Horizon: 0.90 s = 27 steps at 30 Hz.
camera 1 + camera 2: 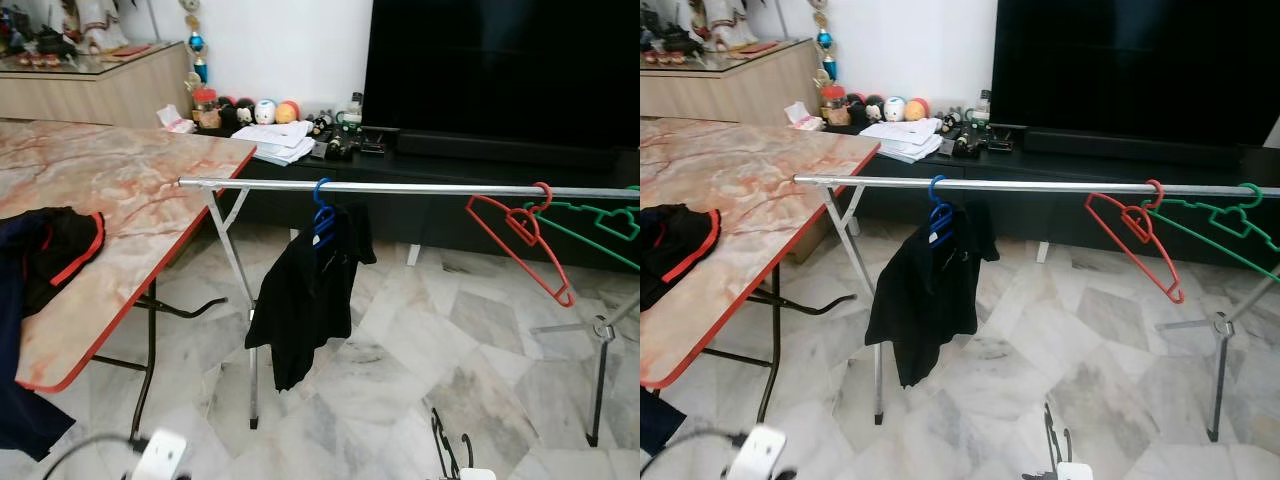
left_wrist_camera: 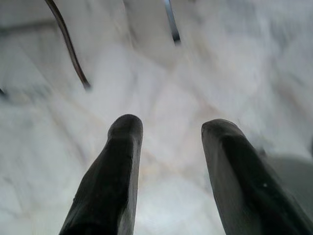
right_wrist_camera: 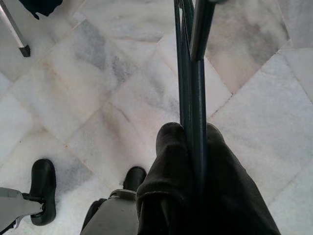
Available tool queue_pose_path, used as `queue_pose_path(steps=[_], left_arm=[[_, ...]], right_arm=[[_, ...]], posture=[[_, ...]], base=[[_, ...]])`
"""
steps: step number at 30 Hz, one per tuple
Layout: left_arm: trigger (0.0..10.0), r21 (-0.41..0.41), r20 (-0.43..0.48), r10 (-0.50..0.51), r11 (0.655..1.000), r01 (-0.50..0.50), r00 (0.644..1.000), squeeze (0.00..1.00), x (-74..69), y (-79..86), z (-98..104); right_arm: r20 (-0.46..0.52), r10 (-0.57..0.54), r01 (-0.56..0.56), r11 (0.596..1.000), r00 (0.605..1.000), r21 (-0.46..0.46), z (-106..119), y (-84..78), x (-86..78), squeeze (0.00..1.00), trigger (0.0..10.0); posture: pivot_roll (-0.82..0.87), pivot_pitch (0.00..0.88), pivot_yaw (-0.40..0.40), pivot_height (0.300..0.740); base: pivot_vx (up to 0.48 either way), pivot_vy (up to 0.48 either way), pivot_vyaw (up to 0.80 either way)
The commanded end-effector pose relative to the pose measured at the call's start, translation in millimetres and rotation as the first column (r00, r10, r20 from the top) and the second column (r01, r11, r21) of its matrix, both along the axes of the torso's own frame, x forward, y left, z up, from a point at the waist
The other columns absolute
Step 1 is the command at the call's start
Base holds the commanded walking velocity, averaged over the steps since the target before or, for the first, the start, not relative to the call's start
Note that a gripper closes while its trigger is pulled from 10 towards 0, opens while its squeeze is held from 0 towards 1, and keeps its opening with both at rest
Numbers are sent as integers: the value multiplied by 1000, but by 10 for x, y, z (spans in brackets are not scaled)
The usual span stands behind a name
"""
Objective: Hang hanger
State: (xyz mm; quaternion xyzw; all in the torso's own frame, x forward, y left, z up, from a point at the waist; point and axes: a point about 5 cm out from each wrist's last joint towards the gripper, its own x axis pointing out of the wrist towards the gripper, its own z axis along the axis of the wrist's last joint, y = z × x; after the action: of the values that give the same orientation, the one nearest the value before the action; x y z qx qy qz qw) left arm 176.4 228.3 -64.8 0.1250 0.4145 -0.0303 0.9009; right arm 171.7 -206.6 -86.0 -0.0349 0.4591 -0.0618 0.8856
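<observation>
dark, thin-barred hanger (image 3: 191, 73) pinched in the right pincer (image 3: 190, 133)

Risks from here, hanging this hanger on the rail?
1. The right end effector pinches the dark hanger on a thin edge; it may twist or slip when raised.
2. The rail already carries a blue hanger with a shirt, a red hanger and a green one; a poorly aimed hook could snag them.
3. The left end effector hangs open and low, so cannot steady anything.

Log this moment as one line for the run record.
right claw: shut on dark hanger, low over floor | left claw: open, idle | rail: blue hanger with black shirt, red hanger, green hanger
</observation>
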Motion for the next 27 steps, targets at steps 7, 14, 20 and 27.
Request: queue_pose_path(steps=[7,14,20,27], left_arm=[[10000,5,-100,158,987,-159,982,0,-291,96,-200],[10000,3,-69,145,989,-145,987,0,-190,68,-179],[10000,4,-66,141,990,-141,988,0,-172,41,-183],[10000,-1,-70,157,988,-157,985,0,-191,30,-197]], right_arm=[[6,7,-7,1000,1000,0,1,11,3,0,10000],[-8,38,-38,999,999,8,-15,74,-5,0,10000],[-9,20,-20,999,1000,27,-11,83,10,0,10000],[5,9,-9,999,1000,41,5,94,48,0,10000]], posture=[[94,0,19,740],[102,0,18,740],[102,0,19,740],[108,0,13,740]], base=[[287,0,0],[288,0,0],[289,0,0],[290,0,0]])
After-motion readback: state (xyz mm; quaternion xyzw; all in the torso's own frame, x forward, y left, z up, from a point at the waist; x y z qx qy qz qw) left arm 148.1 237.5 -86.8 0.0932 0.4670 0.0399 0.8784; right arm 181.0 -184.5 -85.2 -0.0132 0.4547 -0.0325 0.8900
